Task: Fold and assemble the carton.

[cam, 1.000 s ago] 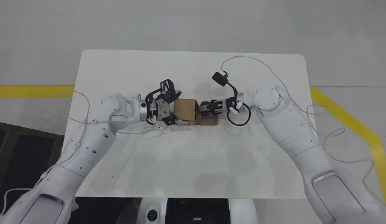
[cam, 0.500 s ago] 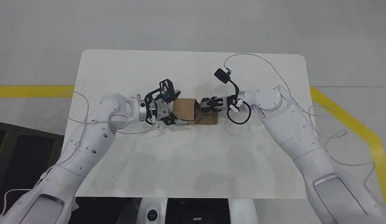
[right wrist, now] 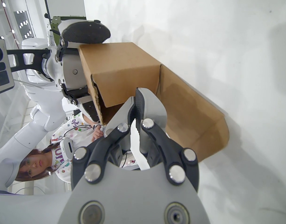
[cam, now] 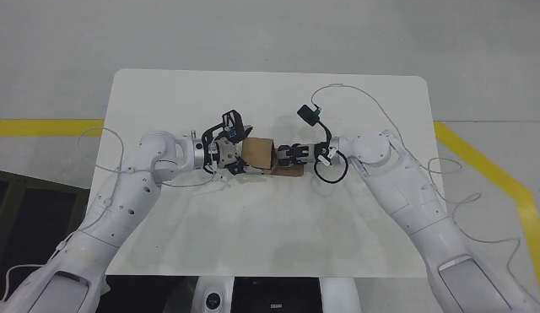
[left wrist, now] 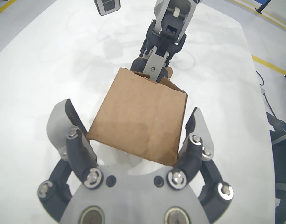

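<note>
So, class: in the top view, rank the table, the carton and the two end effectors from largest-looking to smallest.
1. table, by far the largest
2. carton
3. left end effector and right end effector: these look alike, so I leave them tied, and neither is far below the carton.

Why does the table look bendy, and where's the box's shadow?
Left wrist view: the wide lens bends the table edge; right wrist view: the carton casts a soft grey shadow beside its flap; top view: table edges look straight.
</note>
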{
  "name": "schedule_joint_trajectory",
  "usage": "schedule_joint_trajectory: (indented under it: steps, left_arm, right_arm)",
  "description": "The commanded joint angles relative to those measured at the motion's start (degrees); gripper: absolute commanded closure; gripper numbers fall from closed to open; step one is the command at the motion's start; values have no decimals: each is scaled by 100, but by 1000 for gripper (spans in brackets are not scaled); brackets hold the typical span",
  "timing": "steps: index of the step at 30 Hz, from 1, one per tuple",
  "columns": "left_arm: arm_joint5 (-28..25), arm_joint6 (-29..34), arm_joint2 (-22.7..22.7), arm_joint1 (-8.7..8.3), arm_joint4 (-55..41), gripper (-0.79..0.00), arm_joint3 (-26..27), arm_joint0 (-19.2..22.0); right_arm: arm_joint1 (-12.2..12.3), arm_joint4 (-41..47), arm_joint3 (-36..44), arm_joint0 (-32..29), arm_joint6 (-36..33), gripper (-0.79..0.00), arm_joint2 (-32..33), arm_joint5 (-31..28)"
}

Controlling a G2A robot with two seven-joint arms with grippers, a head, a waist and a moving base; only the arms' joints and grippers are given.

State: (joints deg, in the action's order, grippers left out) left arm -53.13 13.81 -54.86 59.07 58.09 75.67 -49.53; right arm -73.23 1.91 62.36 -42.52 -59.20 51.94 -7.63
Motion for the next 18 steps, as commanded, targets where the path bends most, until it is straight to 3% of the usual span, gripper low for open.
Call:
schedule_joint_trajectory:
  steps: [1, 18]
  left_arm:
    - [-8, 8, -2, 2, -4, -785, -9, -1]
    - [-3, 41, -10, 19, 29, -785, 2, -16]
  right_arm:
    - [-23, 64, -52, 12, 55, 0, -31, -16]
    - [-356, 685, -810, 326, 57, 0, -539, -445]
